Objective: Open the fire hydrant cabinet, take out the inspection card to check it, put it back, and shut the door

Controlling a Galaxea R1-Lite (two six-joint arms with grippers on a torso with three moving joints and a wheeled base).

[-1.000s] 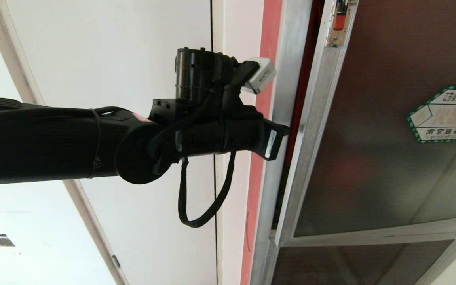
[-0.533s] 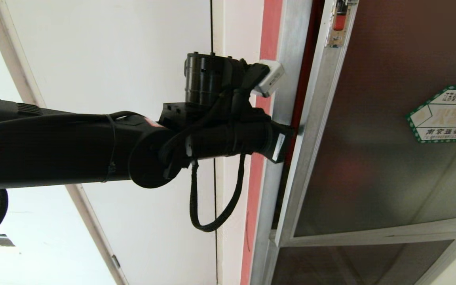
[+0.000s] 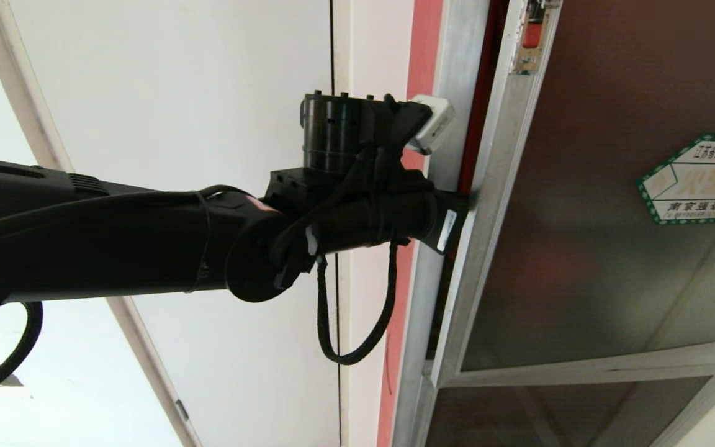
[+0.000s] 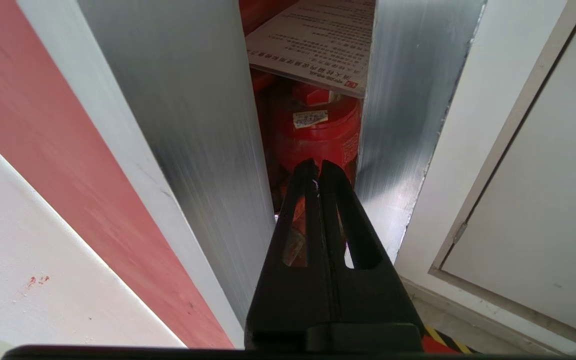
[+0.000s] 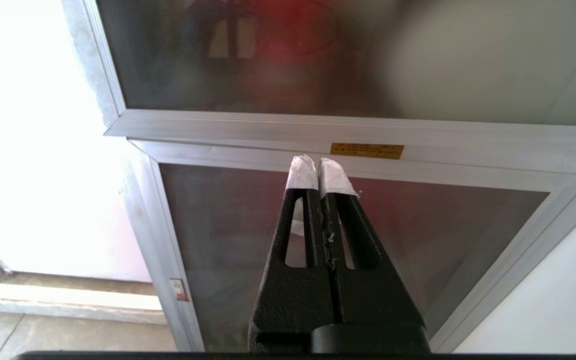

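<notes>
While the door [image 3: 587, 205] stands only ajar, you are at the opening step: the left gripper [image 4: 318, 167], fingers pressed together on nothing, sits wedged in the gap beside the cabinet frame [image 3: 450, 93]. Next, lever the door wide; the inspection card [image 4: 318, 45] waits inside.

1. I see the tall silver aluminium-framed fire hydrant cabinet [image 3: 450, 74] standing in a white wall with a red strip beside it.
2. Its dark tinted glass door [image 3: 587, 248] stands slightly ajar.
3. Through the gap I see a white printed inspection card [image 4: 318, 42] above a red cylindrical canister [image 4: 320, 132].
</notes>
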